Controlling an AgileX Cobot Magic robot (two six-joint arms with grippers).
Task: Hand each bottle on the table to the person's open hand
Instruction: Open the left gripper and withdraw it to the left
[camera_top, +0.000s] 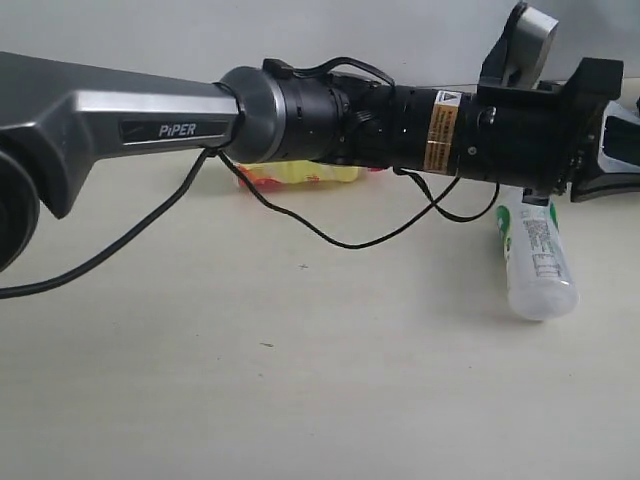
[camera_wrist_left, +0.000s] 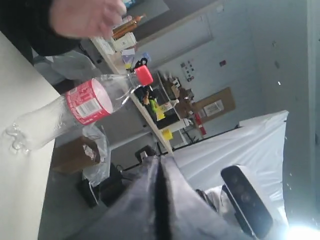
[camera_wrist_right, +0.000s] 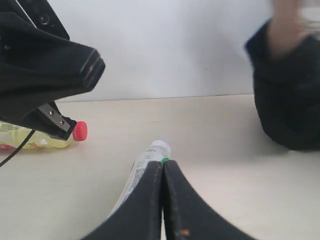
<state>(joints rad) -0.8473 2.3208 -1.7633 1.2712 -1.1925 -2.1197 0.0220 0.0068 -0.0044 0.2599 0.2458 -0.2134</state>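
Note:
In the left wrist view a clear bottle with a red label and red cap (camera_wrist_left: 90, 105) tilts just past the table (camera_wrist_left: 20, 85) edge, its base near the surface. The person's blurred hand (camera_wrist_left: 85, 17) hovers beside it without touching it. My left gripper (camera_wrist_left: 160, 157) is shut and empty, a short way back from that bottle. My right gripper (camera_wrist_right: 162, 162) is shut too, its tips high up and short of the milky-white bottle (camera_wrist_right: 145, 170), which lies on the table (camera_top: 535, 255). The yellow bottle with a red cap (camera_wrist_right: 45, 141) lies further back, partly hidden behind my left arm (camera_top: 300, 172).
My left arm (camera_top: 400, 125) stretches low across the table (camera_top: 300, 400) from left to right, a black cable (camera_top: 330, 238) sagging beneath it. The person's dark sleeve (camera_wrist_right: 290, 105) fills the far right of the right wrist view.

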